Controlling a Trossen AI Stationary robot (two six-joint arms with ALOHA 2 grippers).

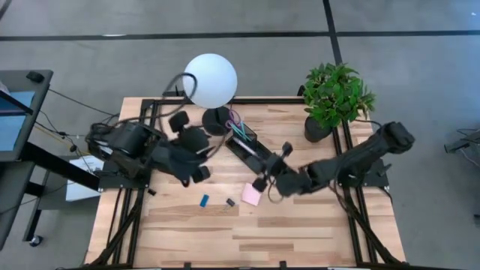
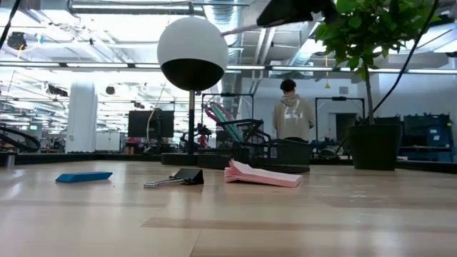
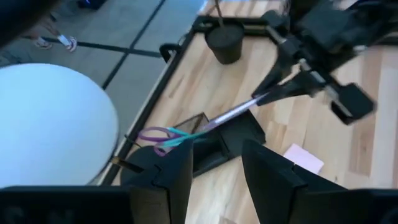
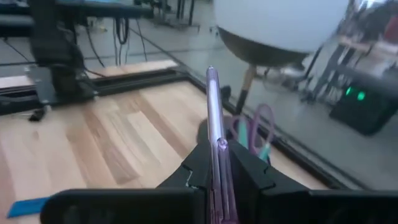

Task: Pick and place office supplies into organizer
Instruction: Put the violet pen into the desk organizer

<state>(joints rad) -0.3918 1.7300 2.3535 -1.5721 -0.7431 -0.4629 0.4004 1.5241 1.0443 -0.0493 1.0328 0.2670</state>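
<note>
Organizer (image 1: 244,139): scissors (image 3: 163,135), teal pen stowed. Your right end effector (image 1: 284,152) pinches purple pen (image 4: 216,134); left end effector (image 3: 214,177) spread. Worktop (image 1: 300,232) holds sticky pad (image 1: 250,195), clip (image 1: 230,202), blue block (image 1: 204,200).

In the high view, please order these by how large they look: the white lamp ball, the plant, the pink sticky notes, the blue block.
1. Plant, its leaves spreading slightly wider than the ball.
2. White lamp ball.
3. Pink sticky notes.
4. Blue block, the smallest.
</note>
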